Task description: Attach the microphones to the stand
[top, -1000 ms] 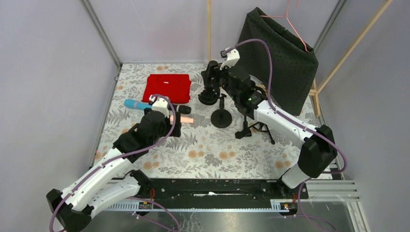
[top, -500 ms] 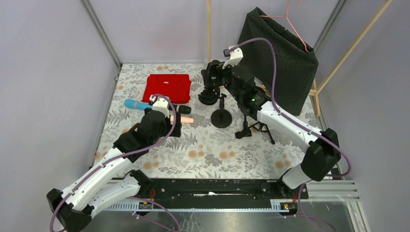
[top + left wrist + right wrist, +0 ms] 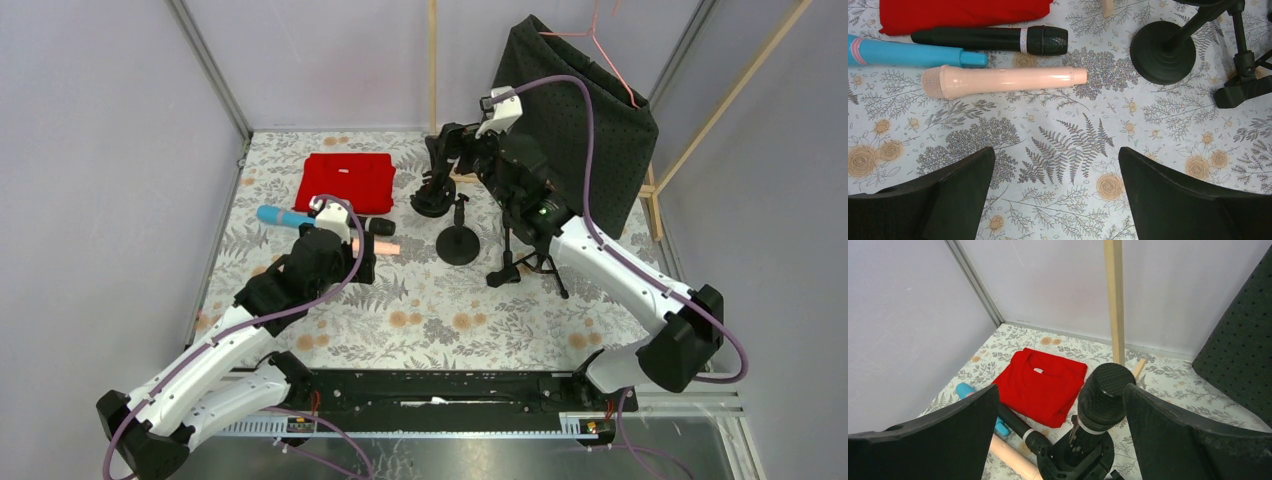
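A black microphone (image 3: 1104,394) stands upright in the clip of a round-based stand (image 3: 1075,457) at the back (image 3: 432,204). My right gripper (image 3: 1060,392) is open around its head, touching nothing, and hovers above it (image 3: 441,154). Three microphones lie on the table: a peach-pink one (image 3: 1003,80), a light blue one (image 3: 913,54) and a second black one (image 3: 993,39). My left gripper (image 3: 1055,156) is open and empty, just short of the pink microphone (image 3: 388,247).
A folded red cloth (image 3: 346,180) lies behind the loose microphones. A second round-based stand (image 3: 459,244) and a tripod stand (image 3: 527,262) are mid-table. A black perforated panel (image 3: 585,110) leans at the back right, beside a wooden post (image 3: 1114,300).
My right gripper has opened wide, letting go of the black microphone in the stand, and pulled back up and to the right. The left arm has not moved.
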{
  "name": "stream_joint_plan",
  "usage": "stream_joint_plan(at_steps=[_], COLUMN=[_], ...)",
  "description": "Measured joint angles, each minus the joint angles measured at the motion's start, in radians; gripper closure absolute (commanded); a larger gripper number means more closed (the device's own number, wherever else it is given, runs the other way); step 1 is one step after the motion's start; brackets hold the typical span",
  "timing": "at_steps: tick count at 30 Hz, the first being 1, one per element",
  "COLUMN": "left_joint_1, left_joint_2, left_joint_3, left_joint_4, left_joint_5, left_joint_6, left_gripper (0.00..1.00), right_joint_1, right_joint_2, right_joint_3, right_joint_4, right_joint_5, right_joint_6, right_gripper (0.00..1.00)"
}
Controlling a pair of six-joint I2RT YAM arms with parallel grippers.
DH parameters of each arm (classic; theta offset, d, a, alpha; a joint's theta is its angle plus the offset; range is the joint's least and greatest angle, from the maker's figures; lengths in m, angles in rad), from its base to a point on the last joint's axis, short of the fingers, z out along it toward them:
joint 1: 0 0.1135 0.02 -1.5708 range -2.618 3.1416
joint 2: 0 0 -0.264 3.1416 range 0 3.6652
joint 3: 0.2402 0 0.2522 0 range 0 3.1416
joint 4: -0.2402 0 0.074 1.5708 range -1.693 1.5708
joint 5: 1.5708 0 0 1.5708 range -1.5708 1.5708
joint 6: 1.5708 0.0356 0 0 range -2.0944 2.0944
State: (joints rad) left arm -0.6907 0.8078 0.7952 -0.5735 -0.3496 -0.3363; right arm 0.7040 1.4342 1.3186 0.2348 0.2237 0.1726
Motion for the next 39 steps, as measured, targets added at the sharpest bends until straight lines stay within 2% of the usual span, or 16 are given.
stream_joint_plan(at_steps=[13, 19, 26, 35, 39], left_joint_1=[0.002, 0.002, 0.002, 0.002, 0.002], left_joint_2=[0.0, 0.0, 0.012, 0.013, 0.013], left_joint_3=[0.0, 0.0, 0.0, -0.001, -0.002], left_joint_4=[0.0, 0.0, 0.001, 0.0, 0.001], left_joint_5=[0.002, 0.003, 0.011, 0.014, 0.018], left_joint_6=[0.0, 0.0, 0.001, 0.001, 0.001], left_gripper=[0.01, 0.01, 0.01, 0.01, 0.01], right_joint_1=[0.0, -0.014, -0.101, -0.145, -0.186], right_joint_2=[-0.116, -0.281, -0.469, -0.411, -0.394], right_joint_3=[-0.047, -0.195, -0.341, -0.341, -0.341], right_joint_4=[-0.065, -0.149, -0.312, -0.55, -0.617], right_joint_5=[0.076, 0.182, 0.237, 0.188, 0.172], right_joint_6=[-0.038, -0.024, 0.054, 0.14, 0.186], right_gripper=[0.0, 0.01, 0.07, 0.17, 0.17])
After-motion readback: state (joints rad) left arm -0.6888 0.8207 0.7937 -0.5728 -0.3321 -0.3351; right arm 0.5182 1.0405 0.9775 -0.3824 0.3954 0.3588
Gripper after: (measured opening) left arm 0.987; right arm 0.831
